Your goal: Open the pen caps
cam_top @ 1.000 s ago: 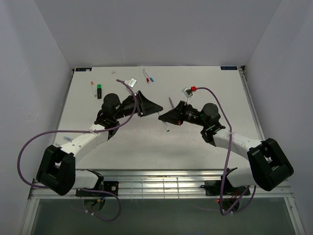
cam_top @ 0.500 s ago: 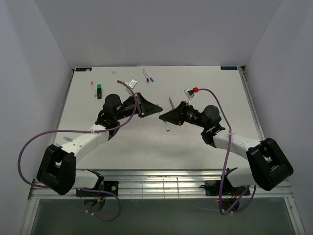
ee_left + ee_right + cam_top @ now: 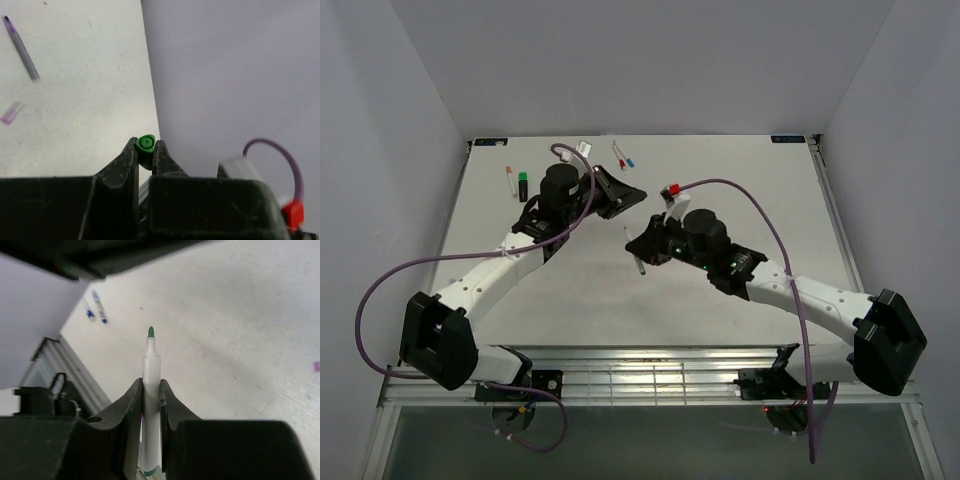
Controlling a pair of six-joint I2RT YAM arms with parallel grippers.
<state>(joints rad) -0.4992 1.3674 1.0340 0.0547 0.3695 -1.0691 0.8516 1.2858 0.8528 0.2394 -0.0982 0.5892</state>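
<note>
My left gripper (image 3: pixel 145 148) is shut on a small green pen cap (image 3: pixel 145 145), which is pinched end-on between the fingertips. In the top view the left gripper (image 3: pixel 640 196) hangs above the table's middle, up and slightly right of my right gripper (image 3: pixel 633 245). My right gripper (image 3: pixel 151 386) is shut on a white pen (image 3: pixel 151 375) whose bare green tip (image 3: pixel 151 332) points away from the jaws. The pen's lower end (image 3: pixel 640 264) pokes out under the right gripper. Cap and pen are apart.
A black marker with a green end (image 3: pixel 523 184) and an orange-ended pen (image 3: pixel 510 180) lie at the back left. Red and blue pens (image 3: pixel 623 157) lie at the back middle. A purple-tipped barrel (image 3: pixel 22 49) and its loose cap (image 3: pixel 11 113) lie on the table.
The left gripper has closed on the green cap and drawn back from the right gripper. The right arm has swung left with the pen. The two tips no longer meet.
</note>
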